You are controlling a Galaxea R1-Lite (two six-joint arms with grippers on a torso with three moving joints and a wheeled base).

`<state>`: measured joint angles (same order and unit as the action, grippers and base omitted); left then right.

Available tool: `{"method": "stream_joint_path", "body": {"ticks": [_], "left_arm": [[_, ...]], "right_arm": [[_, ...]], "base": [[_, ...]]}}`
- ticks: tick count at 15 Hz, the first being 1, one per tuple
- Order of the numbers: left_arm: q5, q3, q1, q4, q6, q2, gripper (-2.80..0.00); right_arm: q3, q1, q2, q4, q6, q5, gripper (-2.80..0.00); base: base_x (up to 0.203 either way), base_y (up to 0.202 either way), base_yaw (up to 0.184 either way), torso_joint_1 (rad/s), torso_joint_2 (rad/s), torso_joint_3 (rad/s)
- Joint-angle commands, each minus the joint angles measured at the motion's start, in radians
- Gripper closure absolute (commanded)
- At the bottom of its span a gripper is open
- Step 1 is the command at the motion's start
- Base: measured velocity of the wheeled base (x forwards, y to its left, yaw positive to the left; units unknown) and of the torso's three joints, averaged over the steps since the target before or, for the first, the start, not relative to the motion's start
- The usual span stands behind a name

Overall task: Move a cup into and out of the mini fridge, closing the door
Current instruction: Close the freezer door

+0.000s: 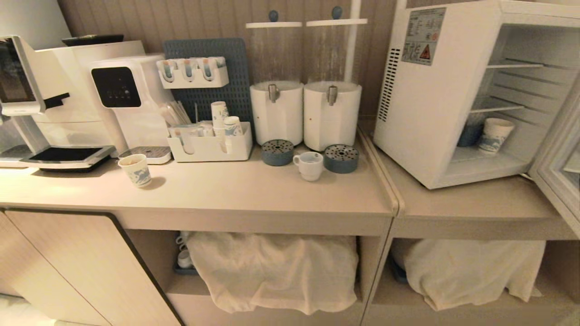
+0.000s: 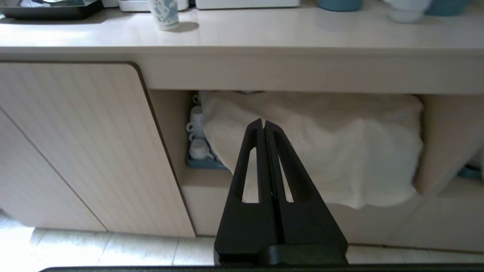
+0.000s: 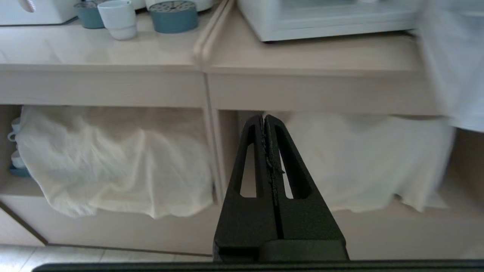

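The small white cup [image 1: 309, 165] [image 3: 118, 19] stands on the counter between two blue drip trays, in front of the drink dispensers. The white mini fridge [image 1: 435, 104] sits at the right on a lower counter, and its glass door [image 1: 559, 181] hangs open at the right edge. Inside it a patterned paper cup [image 1: 494, 135] rests on the floor of the fridge. Neither arm shows in the head view. My left gripper [image 2: 263, 122] and my right gripper [image 3: 263, 118] are both shut and empty, held low in front of the cabinet shelves, well below the countertop.
Two white dispensers [image 1: 304, 113] stand behind the cup. A paper cup [image 1: 136, 170], an organiser with stacked cups [image 1: 210, 145] and coffee machines [image 1: 54, 99] fill the counter's left. White cloths [image 1: 272, 267] cover the open shelves below. A raised seam [image 1: 383, 176] joins the two counters.
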<state>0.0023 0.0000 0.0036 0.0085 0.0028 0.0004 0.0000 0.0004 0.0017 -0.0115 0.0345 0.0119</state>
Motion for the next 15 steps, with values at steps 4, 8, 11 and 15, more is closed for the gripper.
{"method": "stream_joint_path", "body": {"ticks": [4,8,11,15], "left_arm": [[0.001,0.0,-0.001,0.001,0.003,0.0,0.0],[0.004,-0.002,-0.001,0.004,0.0,0.001,0.0],[0.004,-0.002,-0.001,0.004,0.0,0.001,0.0],[0.002,-0.002,-0.001,0.002,0.0,0.0,0.0]], "right_arm": [[0.0,0.0,0.001,-0.002,0.001,0.0,0.0],[0.0,0.0,0.001,-0.001,0.001,0.0,0.0],[0.0,0.0,0.001,-0.002,0.001,0.0,0.0],[0.0,0.0,0.001,-0.002,0.001,0.0,0.0]], "base": [[-0.016,-0.059,-0.003,0.003,0.01,0.002],[0.0,-0.183,-0.002,0.004,0.0,0.005],[0.001,-0.191,0.0,0.001,0.0,0.002],[0.001,-0.194,0.002,0.002,0.0,0.001]]}}
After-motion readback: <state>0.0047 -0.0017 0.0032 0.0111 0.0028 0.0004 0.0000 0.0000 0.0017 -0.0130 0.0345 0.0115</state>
